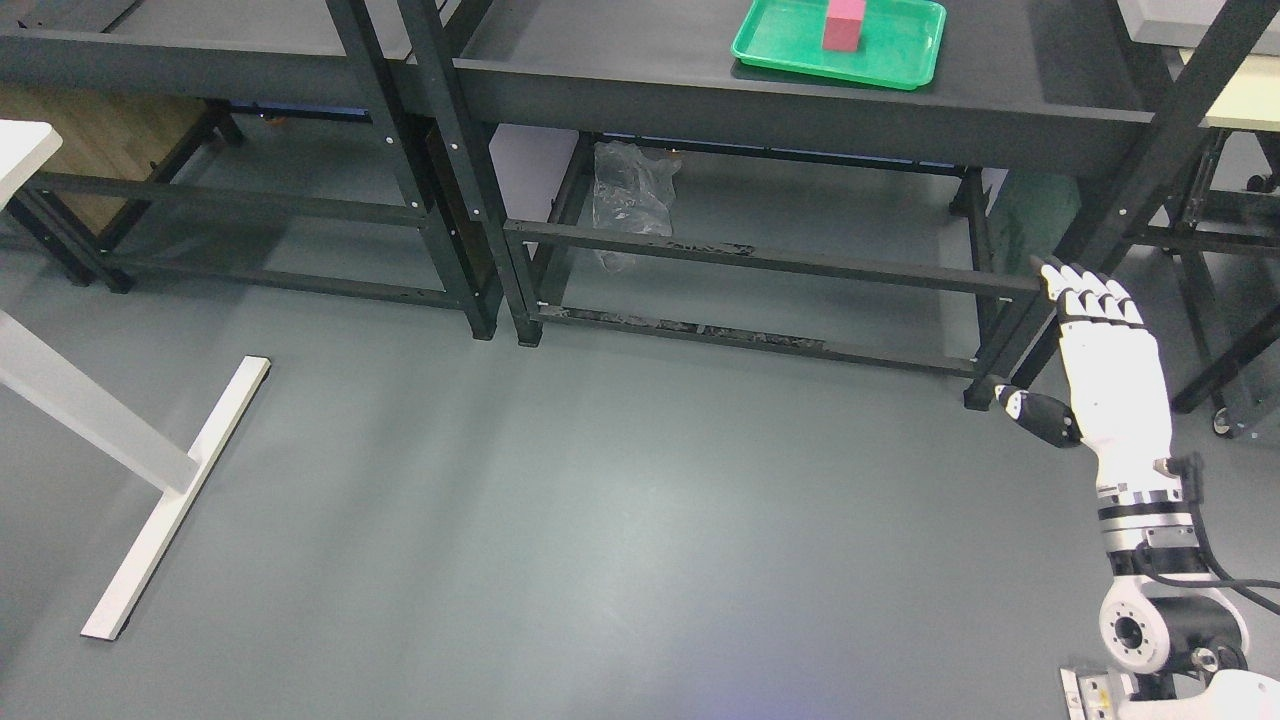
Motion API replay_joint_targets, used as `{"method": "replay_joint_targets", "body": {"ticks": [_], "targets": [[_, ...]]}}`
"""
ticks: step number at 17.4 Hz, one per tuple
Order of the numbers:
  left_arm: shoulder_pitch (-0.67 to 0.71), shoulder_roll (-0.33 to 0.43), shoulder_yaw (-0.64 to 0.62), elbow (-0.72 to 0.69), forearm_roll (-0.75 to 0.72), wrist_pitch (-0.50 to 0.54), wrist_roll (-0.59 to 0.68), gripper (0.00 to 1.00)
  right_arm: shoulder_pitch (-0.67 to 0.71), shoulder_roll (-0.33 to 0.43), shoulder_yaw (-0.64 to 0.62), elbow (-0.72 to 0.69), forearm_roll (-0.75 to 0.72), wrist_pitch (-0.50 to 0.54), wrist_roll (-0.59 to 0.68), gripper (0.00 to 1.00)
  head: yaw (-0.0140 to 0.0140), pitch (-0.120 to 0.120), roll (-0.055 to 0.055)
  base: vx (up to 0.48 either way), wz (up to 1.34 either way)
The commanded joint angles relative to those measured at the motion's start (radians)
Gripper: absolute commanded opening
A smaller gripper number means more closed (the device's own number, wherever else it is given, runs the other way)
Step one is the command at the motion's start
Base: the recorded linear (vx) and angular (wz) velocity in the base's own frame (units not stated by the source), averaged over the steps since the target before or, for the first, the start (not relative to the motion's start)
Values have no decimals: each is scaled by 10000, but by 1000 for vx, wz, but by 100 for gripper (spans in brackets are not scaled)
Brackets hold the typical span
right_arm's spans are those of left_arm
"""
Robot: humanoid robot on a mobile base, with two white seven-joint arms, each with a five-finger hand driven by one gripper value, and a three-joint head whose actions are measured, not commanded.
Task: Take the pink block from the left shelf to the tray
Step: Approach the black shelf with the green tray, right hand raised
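At the far left a white tabletop (pixel 25 150) is cut off by the picture's edge, only its corner showing, with its white leg and foot bar (pixel 175 500) running across the grey floor (pixel 600 520). Behind it stands the left shelf (pixel 200 70), a dark metal rack whose top surface is cropped by the upper edge. Just beside it comes a second dark shelf (pixel 650 100). Under this one a crumpled clear plastic bag (pixel 628 195) lies on the floor, partly hidden behind a crossbar and hard to make out. On the second shelf rests a green tray (pixel 900 50), its far rim cut off at the top. The pink block (pixel 844 28) stands upright inside the tray, its upper part out of frame. At the lower right, the right robot hand (pixel 1105 340) rises from its arm, fingers extended and relaxed, thumb held out to the side, holding nothing, well apart from the tray.
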Motion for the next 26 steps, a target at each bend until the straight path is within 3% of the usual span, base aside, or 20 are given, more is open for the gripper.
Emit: {"method": "replay_joint_targets", "body": {"ticks": [1,26], "targets": [[-230,175,0,-175,-15,-5,-8,100,131,-27,45,24,38,-5,7,94,0,0,0,183,47],[-230,175,0,-175,-15,-5,-8,100,-7,4,45,162,23,-5,7,94,0,0,0,261,18]]}}
